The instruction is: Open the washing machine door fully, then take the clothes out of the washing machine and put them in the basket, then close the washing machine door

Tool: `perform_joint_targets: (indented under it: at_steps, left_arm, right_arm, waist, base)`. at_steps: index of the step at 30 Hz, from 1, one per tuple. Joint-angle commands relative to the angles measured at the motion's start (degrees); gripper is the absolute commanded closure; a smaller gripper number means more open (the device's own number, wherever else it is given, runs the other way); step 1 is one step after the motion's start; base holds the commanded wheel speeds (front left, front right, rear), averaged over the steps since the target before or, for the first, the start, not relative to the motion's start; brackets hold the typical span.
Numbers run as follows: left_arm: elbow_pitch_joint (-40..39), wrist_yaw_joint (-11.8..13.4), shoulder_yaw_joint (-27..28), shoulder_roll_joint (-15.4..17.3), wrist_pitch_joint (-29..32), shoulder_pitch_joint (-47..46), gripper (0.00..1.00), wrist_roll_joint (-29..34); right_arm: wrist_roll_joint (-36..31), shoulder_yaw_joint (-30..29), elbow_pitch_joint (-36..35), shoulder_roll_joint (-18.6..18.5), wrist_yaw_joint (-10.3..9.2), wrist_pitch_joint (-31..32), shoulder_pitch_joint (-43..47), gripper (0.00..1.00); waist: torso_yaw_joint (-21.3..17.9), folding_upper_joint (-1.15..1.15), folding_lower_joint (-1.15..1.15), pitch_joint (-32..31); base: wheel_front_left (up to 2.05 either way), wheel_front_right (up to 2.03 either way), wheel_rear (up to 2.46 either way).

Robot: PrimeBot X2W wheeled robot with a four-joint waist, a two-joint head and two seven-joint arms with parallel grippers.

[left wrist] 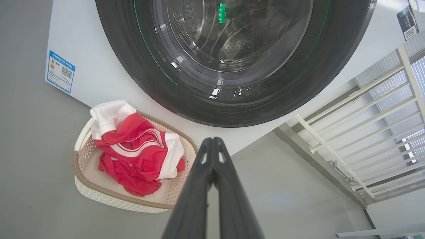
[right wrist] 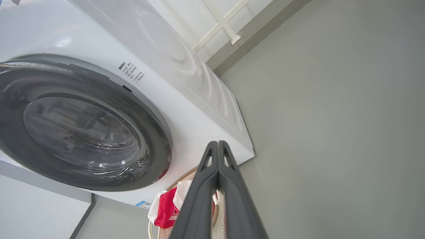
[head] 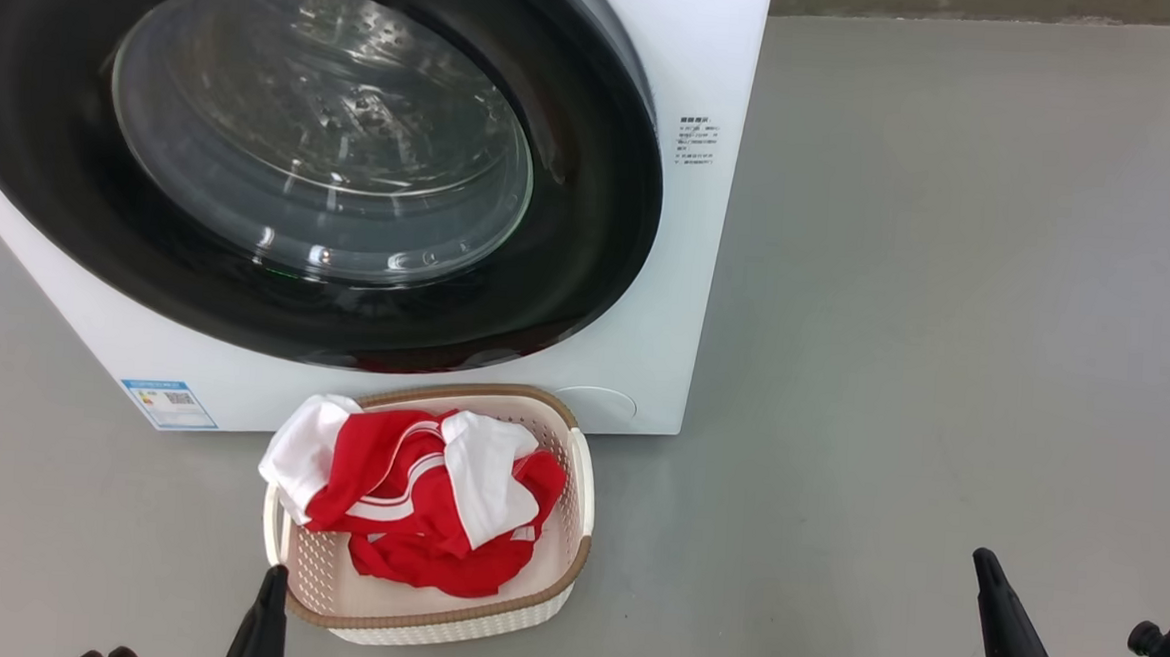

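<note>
Grey floor [head: 945, 337] spreads wide and bare to the right, and on it stands the washing machine [head: 693, 274], a big white box seen from above in the head view. Most of its front is covered by the washing machine door [head: 588, 269], whose broad glossy black rim lies flat against the cabinet and looks closed. Through its bulging glass window [head: 325, 135] the perforated steel drum shows, with bright reflections across it. Below the door, on the floor and just in front of the machine's base, sits the basket [head: 449, 624], cream-white and perforated with a brown woven-look rim; its far edge is right at the foot of the machine, though contact cannot be judged. The clothes [head: 387, 478] lie heaped inside it, red fabric with white stripes and panels, and one white panel hangs over the far left corner of the rim. The left gripper [left wrist: 212, 142] hangs over the floor beside the basket, its two long dark fingers pressed together with nothing between them; in the head view one of its fingers rises near the basket's near left corner. The right gripper [right wrist: 217, 146] is well apart to the right, over bare floor, its fingers likewise pressed together and empty. A small blue label [head: 168, 404] sits low on the machine's front, left of the basket.
</note>
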Motion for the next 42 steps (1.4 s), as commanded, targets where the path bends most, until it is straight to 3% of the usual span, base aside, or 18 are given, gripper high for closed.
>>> perform_joint_targets:
  at_steps: [1, 42]
  left_arm:
    - [-1.1, -0.2, 1.1, 1.0, 0.5, -2.3, 1.0, -1.8]
    - [-0.8, -0.3, 3.1, 1.4, 6.9, -5.5, 1.0, -26.5]
  right_arm:
    - [1.7, 0.1, -1.4, -0.9, -0.03, 0.3, -2.2, 1.0]
    - [23.3, -1.6, -1.8, -0.7, -0.05, 7.1, -6.7, 1.0]
  waist:
    - [0.0, 0.0, 0.0, -0.1]
    - [0.3, 0.0, -0.01, -1.6]
  base:
    - [0.0, 0.0, 0.0]
    - [0.0, 0.0, 0.0]
